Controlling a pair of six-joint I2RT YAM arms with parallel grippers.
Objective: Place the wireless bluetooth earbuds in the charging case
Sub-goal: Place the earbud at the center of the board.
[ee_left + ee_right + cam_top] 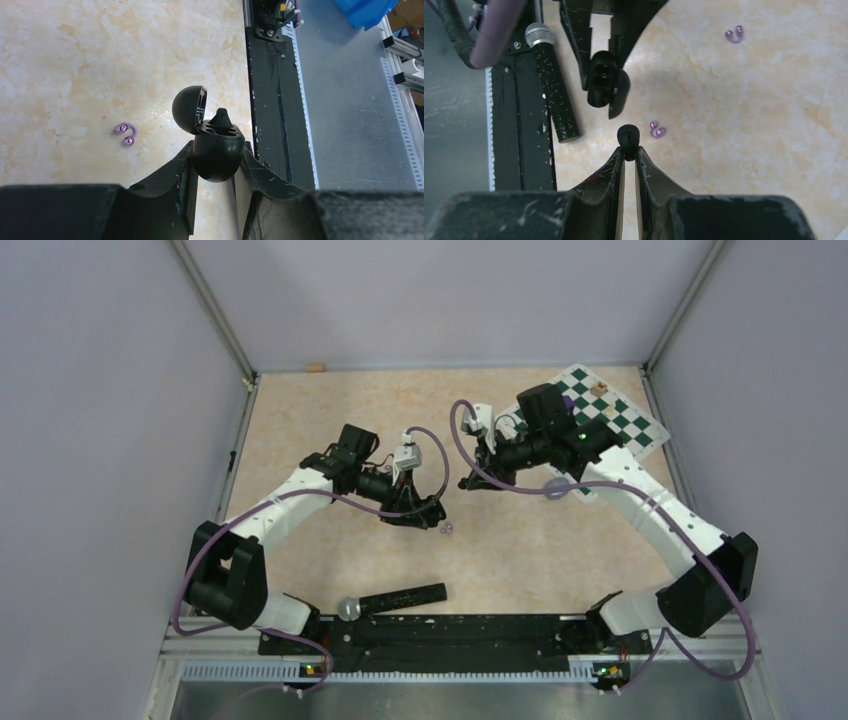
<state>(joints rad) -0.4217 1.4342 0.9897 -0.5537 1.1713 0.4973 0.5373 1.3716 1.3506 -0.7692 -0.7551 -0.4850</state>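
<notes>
My left gripper [216,152] is shut on the round black charging case [216,162], whose lid [189,107] stands open. One black earbud [220,117] sticks up out of the case's top. My right gripper [629,150] is shut on a second black earbud [628,135] at its very tips, a short way behind and to the right of the case [603,82], apart from it. In the top view both grippers [425,512] [470,483] face each other at mid-table. A lilac earbud [125,134] lies on the table beside the case; another lilac earbud [734,34] lies farther off.
A black microphone [395,600] lies along the near edge by the black base rail [450,628]. A green and white chessboard [610,415] sits at the back right, partly under the right arm. Grey walls close in both sides.
</notes>
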